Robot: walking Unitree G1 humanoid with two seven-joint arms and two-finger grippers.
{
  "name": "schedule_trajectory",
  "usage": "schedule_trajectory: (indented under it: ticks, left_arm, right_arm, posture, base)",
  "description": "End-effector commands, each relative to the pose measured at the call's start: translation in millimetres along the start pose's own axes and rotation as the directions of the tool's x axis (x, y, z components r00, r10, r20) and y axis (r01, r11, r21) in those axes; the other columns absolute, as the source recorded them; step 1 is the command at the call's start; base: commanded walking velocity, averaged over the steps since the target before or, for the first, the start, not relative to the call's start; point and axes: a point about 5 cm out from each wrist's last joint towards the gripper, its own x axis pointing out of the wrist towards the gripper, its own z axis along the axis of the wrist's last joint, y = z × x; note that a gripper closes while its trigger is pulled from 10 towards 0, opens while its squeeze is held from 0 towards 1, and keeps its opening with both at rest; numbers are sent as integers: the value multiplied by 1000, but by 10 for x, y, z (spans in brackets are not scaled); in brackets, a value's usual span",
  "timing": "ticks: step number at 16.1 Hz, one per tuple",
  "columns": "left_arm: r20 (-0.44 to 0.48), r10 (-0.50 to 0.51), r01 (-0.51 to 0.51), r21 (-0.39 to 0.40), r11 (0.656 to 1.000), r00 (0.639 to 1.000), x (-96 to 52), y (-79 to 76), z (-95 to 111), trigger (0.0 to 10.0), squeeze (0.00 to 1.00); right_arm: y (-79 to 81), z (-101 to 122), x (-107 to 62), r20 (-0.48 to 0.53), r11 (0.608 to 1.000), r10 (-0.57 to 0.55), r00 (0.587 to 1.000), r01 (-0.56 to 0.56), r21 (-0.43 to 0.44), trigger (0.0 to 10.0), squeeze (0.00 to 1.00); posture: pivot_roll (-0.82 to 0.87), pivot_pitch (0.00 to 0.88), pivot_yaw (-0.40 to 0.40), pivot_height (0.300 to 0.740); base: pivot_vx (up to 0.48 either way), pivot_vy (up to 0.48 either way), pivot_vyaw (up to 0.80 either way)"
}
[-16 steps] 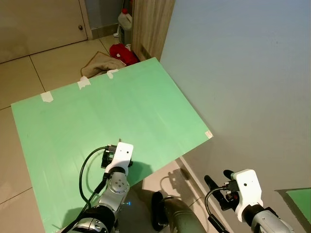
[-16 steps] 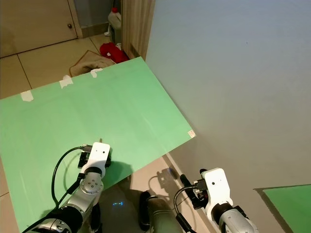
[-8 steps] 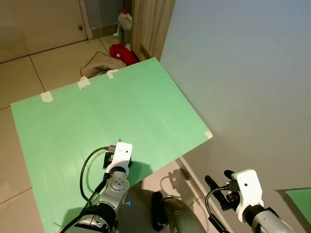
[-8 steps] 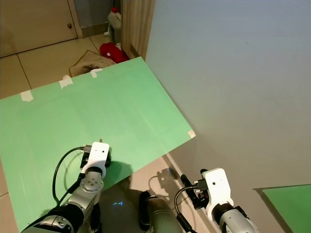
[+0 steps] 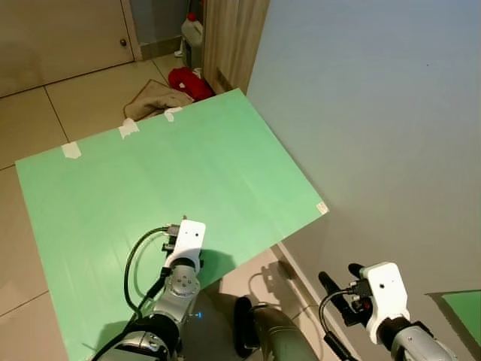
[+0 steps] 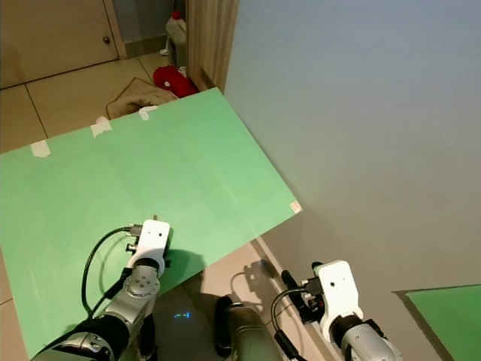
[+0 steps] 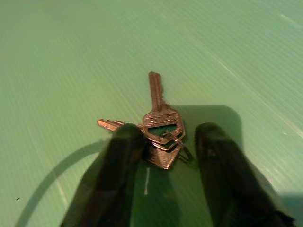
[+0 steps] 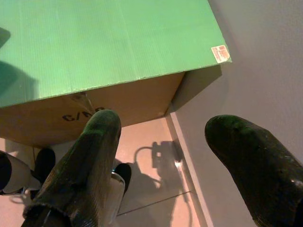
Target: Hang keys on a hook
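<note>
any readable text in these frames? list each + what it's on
"C/N": partial black print on the brown cardboard box side, rest hidden behind the right gripper's finger.
Engraving on the key head: too blurred to read.
Small sticker at the green board's corner: print too small to read.

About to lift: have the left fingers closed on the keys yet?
No: in the left wrist view the fingers stand apart either side of the keys, which lie on the green sheet.
</note>
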Motion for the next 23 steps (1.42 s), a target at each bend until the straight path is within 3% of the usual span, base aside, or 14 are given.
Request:
schedule_trajectory:
  ticks: [1, 7, 14, 16, 18, 21, 23]
  left_arm:
    - [-16, -39, 40, 29, 999, 999, -35, -68, -58, 0, 0]
    - [48, -77, 73, 84, 994, 996, -15, -101, 56, 0, 0]
    - [191, -142, 139, 29, 990, 971, 69, 49, 394, 0, 0]
    - [242, -147, 145, 29, 989, 959, 111, 207, 557, 0, 0]
    - [307, -165, 159, 45, 986, 937, 109, 339, 739, 0, 0]
    - [382, -206, 213, 26, 977, 901, 43, 489, 944, 0, 0]
    - [463, -230, 263, -7, 965, 856, -236, 543, 974, 0, 0]
  right_arm:
    - [-65, -27, -61, -17, 999, -34, 999, 34, 1, 10000, 0]
    - [-20, -45, -1, -8, 999, -40, 999, 40, 17, 10000, 0]
    - [71, 157, 523, 91, 999, 1, 996, -4, 36, 10000, 0]
    - [152, 255, 744, 125, 999, 37, 991, -42, 33, 10000, 0]
    - [156, 356, 860, 164, 998, 34, 986, -41, 37, 10000, 0]
    - [130, 501, 940, 227, 997, -11, 974, -6, 75, 10000, 0]
    - [12, 550, 833, 259, 990, -109, 960, 82, 113, 10000, 0]
  posture:
    - [-378, 272, -153, 740]
    - [-346, 245, -124, 740]
    - [-190, 135, -81, 740]
    - [-117, 82, -67, 740]
    - [-93, 53, -53, 740]
    - [-65, 28, -32, 740]
    - [-75, 28, -44, 740]
  base:
    - [0, 0, 0]
    - [0, 0, 0]
    - [0, 0, 0]
    - [0, 0, 0]
    - [0, 0, 0]
    - [0, 0, 0]
    - [0, 0, 0]
